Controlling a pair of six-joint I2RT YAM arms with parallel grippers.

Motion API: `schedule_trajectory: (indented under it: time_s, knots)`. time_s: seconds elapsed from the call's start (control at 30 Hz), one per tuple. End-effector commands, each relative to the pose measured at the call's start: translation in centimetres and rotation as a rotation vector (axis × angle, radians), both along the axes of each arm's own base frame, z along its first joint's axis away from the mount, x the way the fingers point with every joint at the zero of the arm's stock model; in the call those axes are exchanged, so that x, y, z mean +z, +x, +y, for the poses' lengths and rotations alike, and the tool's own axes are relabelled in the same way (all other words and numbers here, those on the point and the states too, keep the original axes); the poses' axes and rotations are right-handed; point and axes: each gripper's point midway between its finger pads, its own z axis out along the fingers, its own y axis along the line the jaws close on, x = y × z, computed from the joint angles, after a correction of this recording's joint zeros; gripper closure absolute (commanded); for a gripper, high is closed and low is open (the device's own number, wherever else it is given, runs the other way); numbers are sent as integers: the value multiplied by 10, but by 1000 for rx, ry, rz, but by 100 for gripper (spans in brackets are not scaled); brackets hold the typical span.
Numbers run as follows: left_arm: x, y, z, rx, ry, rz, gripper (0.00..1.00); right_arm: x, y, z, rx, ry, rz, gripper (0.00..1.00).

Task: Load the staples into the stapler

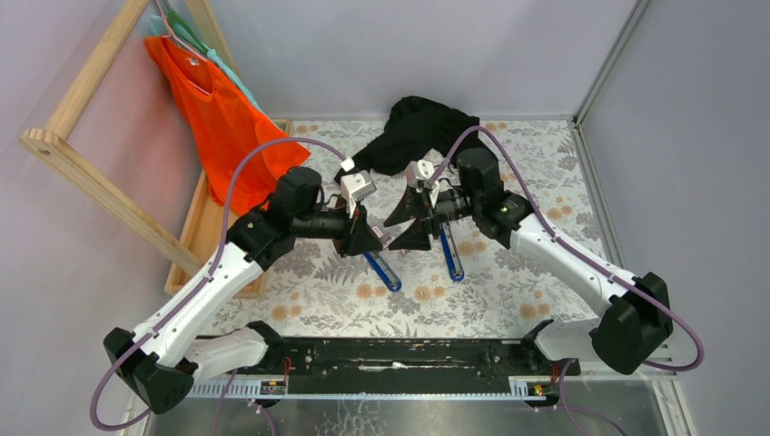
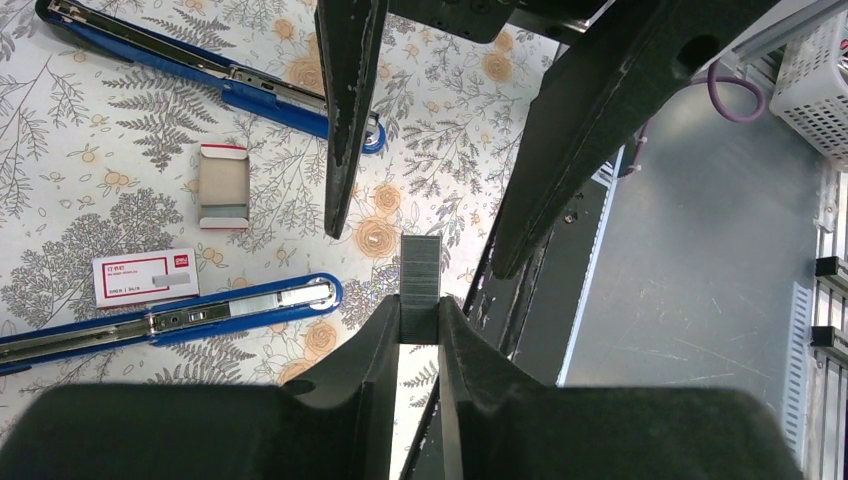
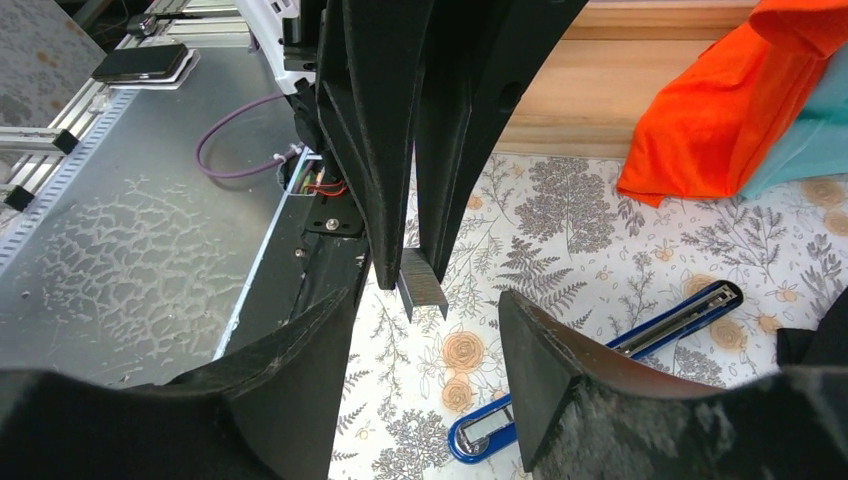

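A handover seems in hand: the left gripper (image 2: 420,312) holds a staple strip (image 2: 420,268) clamped in its jaws above the tabletop (image 2: 120,165), while the right gripper (image 3: 425,308) has its jaws apart either side of it and must next close squarely on it.

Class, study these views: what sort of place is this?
Likely a robot test cell: left arm and right arm bolted by a floral table, plain wall panels, staged props like a blue stapler.

Staple box (image 2: 145,277) print too small, illegible
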Motion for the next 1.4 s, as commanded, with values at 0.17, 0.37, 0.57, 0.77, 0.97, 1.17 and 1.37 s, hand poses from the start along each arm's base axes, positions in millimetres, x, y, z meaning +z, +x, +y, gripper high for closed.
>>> schedule_trajectory:
  time_s: [0.17, 0.37, 0.57, 0.77, 0.97, 1.17, 1.37]
  knots:
    - [15, -5, -4, -45, -32, -23, 79, 15, -6, 5, 51, 19, -21, 43]
    - [14, -6, -5, -53, -34, -21, 79, 16, -9, 7, 69, 13, -7, 50]
    - [14, -6, -5, -53, -33, -23, 79, 15, -12, 7, 81, 2, -1, 64]
    - [9, -5, -3, -38, -20, -24, 77, 12, -14, 5, 89, -9, 1, 84]
    - [6, 1, 3, 13, 1, -51, 65, 10, -13, 1, 40, -28, 1, 85]
    - [1, 13, 14, 129, 31, -71, 42, 3, 9, -5, -166, -70, 14, 85]
    - [-9, 42, 36, 428, 18, -48, 30, -13, 42, -25, -481, -122, 42, 85]
